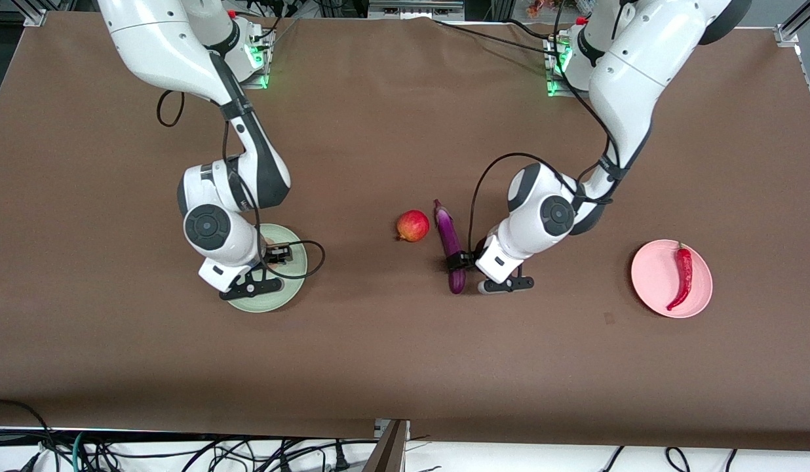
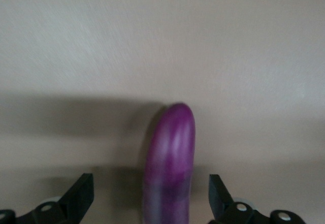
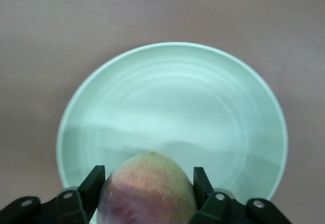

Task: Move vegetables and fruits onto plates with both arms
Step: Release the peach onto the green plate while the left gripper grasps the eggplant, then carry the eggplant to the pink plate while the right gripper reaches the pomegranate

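Brown table (image 1: 379, 354). Glossy purple eggplant (image 1: 451, 242), dark stem cap. Red round fruit (image 1: 413, 225). Red chili (image 1: 684, 274) on light pink plate (image 1: 651, 275). Mint green plate (image 3: 172, 107), faint rings. Peach (image 3: 150, 191) yellowish with pink-red blush. White arms, black grippers.

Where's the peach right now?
The fuzzy yellowish-pink peach is held in the right claw above the pale mint green plate, toward the right arm's end of the table.

A brown table cover (image 1: 379, 354) spreads under everything, with tangled black cables (image 1: 116, 452) lying off its edge nearest the front camera and green-lit mounting blocks (image 1: 257, 62) on it at the farthest edge.
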`<state>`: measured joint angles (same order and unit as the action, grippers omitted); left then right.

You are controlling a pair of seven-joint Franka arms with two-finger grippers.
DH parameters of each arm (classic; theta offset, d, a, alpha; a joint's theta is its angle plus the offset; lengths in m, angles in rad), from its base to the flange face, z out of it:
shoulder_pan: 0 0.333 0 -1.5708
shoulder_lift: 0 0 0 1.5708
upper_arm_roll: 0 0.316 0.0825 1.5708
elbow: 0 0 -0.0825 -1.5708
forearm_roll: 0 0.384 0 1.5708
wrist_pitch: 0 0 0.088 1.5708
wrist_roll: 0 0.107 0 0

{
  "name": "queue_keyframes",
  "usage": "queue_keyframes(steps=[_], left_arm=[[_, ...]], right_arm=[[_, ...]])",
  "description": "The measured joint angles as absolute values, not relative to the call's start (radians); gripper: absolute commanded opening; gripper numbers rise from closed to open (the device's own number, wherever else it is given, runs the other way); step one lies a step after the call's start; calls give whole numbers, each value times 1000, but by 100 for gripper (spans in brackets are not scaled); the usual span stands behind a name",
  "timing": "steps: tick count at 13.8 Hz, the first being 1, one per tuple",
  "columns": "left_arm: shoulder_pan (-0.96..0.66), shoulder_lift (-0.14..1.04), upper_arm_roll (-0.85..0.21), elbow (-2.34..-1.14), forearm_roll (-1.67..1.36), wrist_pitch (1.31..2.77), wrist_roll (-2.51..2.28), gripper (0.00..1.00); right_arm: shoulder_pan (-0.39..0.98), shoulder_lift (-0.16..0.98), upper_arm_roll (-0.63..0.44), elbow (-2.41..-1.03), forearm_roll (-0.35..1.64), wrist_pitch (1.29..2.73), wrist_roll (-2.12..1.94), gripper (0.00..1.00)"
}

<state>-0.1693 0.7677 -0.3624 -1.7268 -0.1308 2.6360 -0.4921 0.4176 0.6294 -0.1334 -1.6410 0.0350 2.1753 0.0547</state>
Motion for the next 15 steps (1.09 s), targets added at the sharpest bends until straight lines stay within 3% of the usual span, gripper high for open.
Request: queue_keyframes(steps=[3,5,6,7,10,15], left_arm=[[-192,776,-352,-1730,-131,2654,-519,11],[-191,775,-349,-1729,-131,2656,-522,3],[-191,775,-348,-1729,-131,2656,-522,2],[-191,774,-348,-1729,-131,2656,-522,3],[-184,755,-333,-1722,-107,2584,-522,4],[-102,603,-297,-1691,82,2208,-484,5]], right_arm=[[368,629,-134,-1642,35,2181,-13,41],[359,630,-134,-1650,35,2188,-18,68],[355,634,-134,-1655,35,2194,-18,92],[347,639,-134,-1662,35,2202,-18,99],[323,643,-131,-1663,35,2210,-18,99],[337,621,-83,-1585,109,2087,91,99]])
